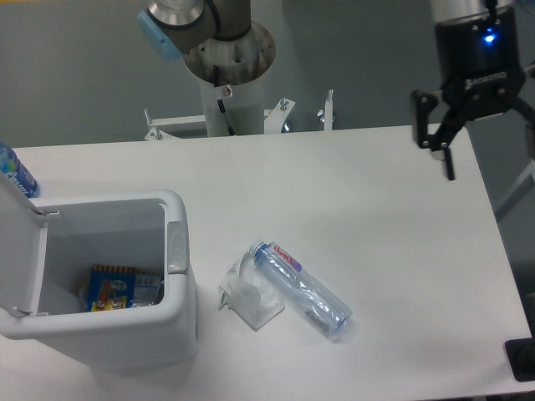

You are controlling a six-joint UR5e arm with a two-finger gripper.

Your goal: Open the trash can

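Since the trash can (109, 334) at lower left of the frame already stood with its lid (17, 251) swung back and litter visible inside, the opening appeared complete. The gripper (489, 138), upper right and well apart, had its fingers spread, holding nothing. Advisable: stay high, clear of the bottle (301, 288) mid-frame.

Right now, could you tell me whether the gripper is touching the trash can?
Apart. The camera shows the gripper at the table's far right, the trash can at front left.
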